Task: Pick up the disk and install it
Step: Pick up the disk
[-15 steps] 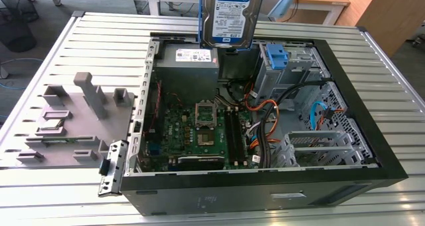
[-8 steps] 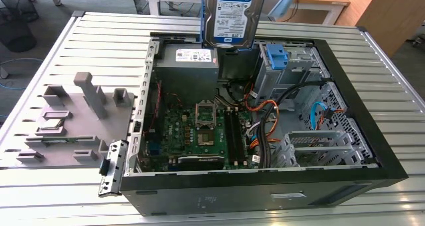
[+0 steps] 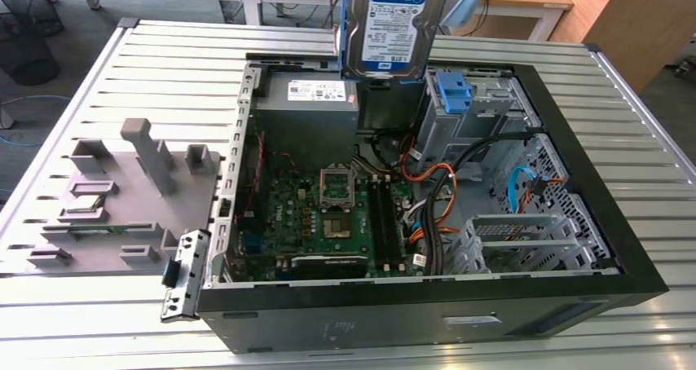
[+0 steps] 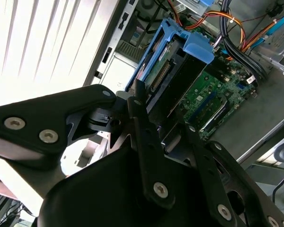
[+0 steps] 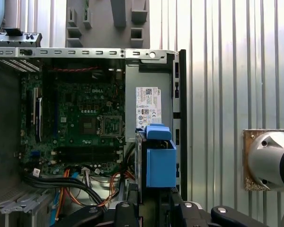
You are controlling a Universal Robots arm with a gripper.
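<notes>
The disk (image 3: 389, 29) hangs upright above the far side of the open computer case (image 3: 620, 248), label facing the exterior camera, over the gap between the power supply and the drive bays. Its blue bracket (image 5: 160, 165) frames it. In the second wrist view my gripper (image 4: 163, 111) is shut on the disk (image 4: 173, 61), with one black finger (image 4: 138, 101) on each flat side. In the first wrist view the gripper (image 5: 154, 204) clamps the disk's near end above the case.
Inside the case lie the green motherboard (image 3: 326, 215), the grey power supply box (image 3: 310, 101), a blue bracket in the drive bay (image 3: 451, 93), a metal drive cage (image 3: 522, 240) and orange and black cables (image 3: 435, 199). A grey fixture (image 3: 120, 191) sits on the slatted table (image 3: 163, 60).
</notes>
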